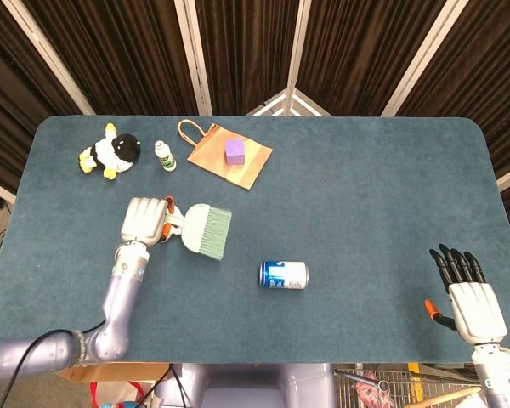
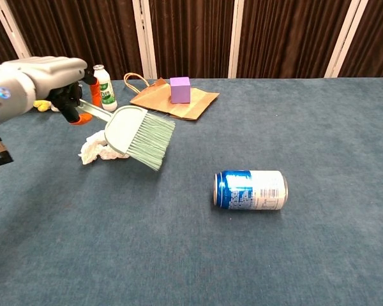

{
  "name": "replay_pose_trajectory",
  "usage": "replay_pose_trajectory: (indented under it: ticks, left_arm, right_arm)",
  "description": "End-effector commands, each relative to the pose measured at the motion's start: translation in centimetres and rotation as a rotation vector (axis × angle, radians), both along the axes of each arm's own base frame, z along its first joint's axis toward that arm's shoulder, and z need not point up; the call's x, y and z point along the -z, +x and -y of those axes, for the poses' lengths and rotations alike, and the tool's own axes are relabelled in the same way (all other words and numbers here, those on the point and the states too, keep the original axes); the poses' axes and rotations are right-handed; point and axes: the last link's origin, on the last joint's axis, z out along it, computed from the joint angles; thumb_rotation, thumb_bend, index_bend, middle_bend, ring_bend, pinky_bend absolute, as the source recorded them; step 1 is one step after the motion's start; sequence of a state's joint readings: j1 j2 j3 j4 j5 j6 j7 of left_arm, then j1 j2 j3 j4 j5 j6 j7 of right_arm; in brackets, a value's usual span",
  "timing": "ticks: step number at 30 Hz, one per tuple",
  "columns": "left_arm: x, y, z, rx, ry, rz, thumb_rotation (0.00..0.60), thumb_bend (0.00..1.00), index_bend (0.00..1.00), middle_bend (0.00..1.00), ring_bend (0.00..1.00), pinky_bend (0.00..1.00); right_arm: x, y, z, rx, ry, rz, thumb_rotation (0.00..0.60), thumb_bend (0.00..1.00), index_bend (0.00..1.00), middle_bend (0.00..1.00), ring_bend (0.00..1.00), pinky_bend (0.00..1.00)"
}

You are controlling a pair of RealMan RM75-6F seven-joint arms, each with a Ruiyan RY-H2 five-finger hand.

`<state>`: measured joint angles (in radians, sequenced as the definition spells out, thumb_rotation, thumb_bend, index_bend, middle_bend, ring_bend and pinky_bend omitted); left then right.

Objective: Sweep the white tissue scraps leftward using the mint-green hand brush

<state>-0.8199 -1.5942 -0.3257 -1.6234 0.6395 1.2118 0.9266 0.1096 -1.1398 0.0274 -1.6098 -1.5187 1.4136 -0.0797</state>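
The robot's left hand [image 1: 144, 220] grips the handle of a mint-green brush [image 1: 207, 229] at the left-centre of the head view, fingers wrapped around the handle with orange parts showing beneath them. In the chest view the same hand [image 2: 41, 80] holds the brush [image 2: 139, 134] raised off the table [image 2: 319, 242] in the upper left of the frame — bristles angled down and to the right, the brush head tilted.

A wad of white tissue scraps [image 2: 94, 150] lies on the blue-green cloth at the left of the chest view, just below and behind the brush head; from overhead the hand and brush cover most of it.

The right hand [image 1: 469, 297] rests at the lower right corner of the head view, holding nothing, its dark fingers straight and apart — well away from the brush.

A blue drink can [image 1: 283, 274] lies on its side near the centre of the table. Along the far edge, in the upper left of the head view, sit a black-and-white stuffed toy [image 1: 110, 153], a small white bottle [image 1: 164, 155] standing upright, and a flat brown paper bag [image 1: 228, 155] with a purple cube [image 1: 235, 151] on it.
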Motion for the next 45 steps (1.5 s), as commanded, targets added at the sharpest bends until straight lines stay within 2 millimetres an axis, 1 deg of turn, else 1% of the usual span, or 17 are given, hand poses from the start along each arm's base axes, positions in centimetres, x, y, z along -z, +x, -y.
replay_pose_trajectory:
  ticks: [1, 8, 10, 14, 15, 18, 19, 20, 23, 24, 26, 28, 32, 34, 36, 37, 45]
  left_arm:
    - [1.3, 0.9, -1.4, -0.013, 0.000, -0.031, 0.600, 0.68, 0.79, 1.00, 1.00, 1.00]
    - [2.1, 0.3, -3.3, -0.058, 0.013, -0.100, 0.600, 0.69, 0.79, 1.00, 1.00, 1.00]
    - [1.7, -1.9, -3.6, -0.097, 0.020, -0.167, 0.600, 0.69, 0.79, 1.00, 1.00, 1.00]
    - [0.6, -4.3, -3.5, -0.133, 0.027, -0.202, 0.600, 0.69, 0.79, 1.00, 1.00, 1.00]
    - [-0.3, -6.0, -3.4, -0.165, 0.042, -0.221, 0.600, 0.69, 0.79, 1.00, 1.00, 1.00]
    - [-2.1, -8.0, -2.9, -0.190, 0.061, -0.234, 0.600, 0.69, 0.79, 1.00, 1.00, 1.00]
    - [-3.5, -9.4, -2.7, -0.214, 0.091, -0.250, 0.600, 0.69, 0.79, 1.00, 1.00, 1.00]
    - [-4.0, -9.8, -2.6, -0.212, 0.093, -0.250, 0.600, 0.69, 0.79, 1.00, 1.00, 1.00]
    - [-7.9, -12.1, -1.9, -0.226, 0.154, -0.263, 0.600, 0.69, 0.79, 1.00, 1.00, 1.00]
    - [-8.4, -12.3, -1.8, -0.223, 0.156, -0.261, 0.600, 0.69, 0.79, 1.00, 1.00, 1.00]
    - [-10.7, -12.9, -1.6, -0.221, 0.194, -0.247, 0.600, 0.69, 0.79, 1.00, 1.00, 1.00]
    - [-12.8, -12.7, -1.7, -0.210, 0.236, -0.216, 0.600, 0.69, 0.79, 1.00, 1.00, 1.00]
    - [-14.2, -11.7, -1.7, -0.181, 0.252, -0.168, 0.600, 0.69, 0.79, 1.00, 1.00, 1.00]
    - [-14.1, -10.7, -1.8, -0.156, 0.246, -0.138, 0.600, 0.69, 0.79, 1.00, 1.00, 1.00]
    - [-12.3, -9.1, -1.7, -0.126, 0.204, -0.090, 0.600, 0.69, 0.79, 1.00, 1.00, 1.00]
    - [-11.7, -8.8, -1.7, -0.122, 0.194, -0.084, 0.600, 0.69, 0.79, 1.00, 1.00, 1.00]
    - [-4.2, -5.9, -1.1, -0.069, 0.054, -0.099, 0.600, 0.69, 0.79, 1.00, 1.00, 1.00]
  right_arm:
    - [0.0, 0.0, 0.1, 0.006, -0.001, 0.005, 0.600, 0.32, 0.00, 0.00, 0.00, 0.00]
    - [-0.1, -0.1, 0.1, 0.016, 0.002, 0.016, 0.600, 0.32, 0.00, 0.00, 0.00, 0.00]
    - [-0.1, -0.1, 0.2, 0.015, 0.003, 0.018, 0.600, 0.32, 0.00, 0.00, 0.00, 0.00]
    - [-0.1, 0.0, 0.1, 0.010, 0.003, 0.016, 0.600, 0.32, 0.00, 0.00, 0.00, 0.00]
    - [-0.1, 0.0, 0.0, 0.006, 0.003, 0.016, 0.600, 0.32, 0.00, 0.00, 0.00, 0.00]
    - [-0.1, 0.1, -0.1, 0.000, 0.004, 0.013, 0.600, 0.32, 0.00, 0.00, 0.00, 0.00]
    - [-0.1, 0.1, -0.1, -0.003, 0.006, 0.009, 0.600, 0.32, 0.00, 0.00, 0.00, 0.00]
    - [-0.1, 0.2, -0.1, -0.004, 0.006, 0.008, 0.600, 0.32, 0.00, 0.00, 0.00, 0.00]
    - [0.0, 0.3, -0.3, -0.015, 0.005, 0.002, 0.600, 0.32, 0.00, 0.00, 0.00, 0.00]
    - [0.0, 0.4, -0.3, -0.016, 0.005, 0.002, 0.600, 0.32, 0.00, 0.00, 0.00, 0.00]
    - [0.0, 0.4, -0.3, -0.019, 0.005, 0.001, 0.600, 0.32, 0.00, 0.00, 0.00, 0.00]
    - [0.1, 0.5, -0.3, -0.022, 0.006, -0.003, 0.600, 0.32, 0.00, 0.00, 0.00, 0.00]
    - [0.3, 0.5, -0.2, -0.022, 0.009, -0.006, 0.600, 0.32, 0.00, 0.00, 0.00, 0.00]
    - [0.3, 0.5, -0.2, -0.022, 0.011, -0.006, 0.600, 0.32, 0.00, 0.00, 0.00, 0.00]
    - [0.4, 0.5, -0.1, -0.022, 0.015, -0.005, 0.600, 0.32, 0.00, 0.00, 0.00, 0.00]
    - [0.5, 0.5, 0.0, -0.022, 0.015, -0.004, 0.600, 0.32, 0.00, 0.00, 0.00, 0.00]
    - [0.4, 0.5, 0.1, -0.019, 0.016, 0.001, 0.600, 0.32, 0.00, 0.00, 0.00, 0.00]
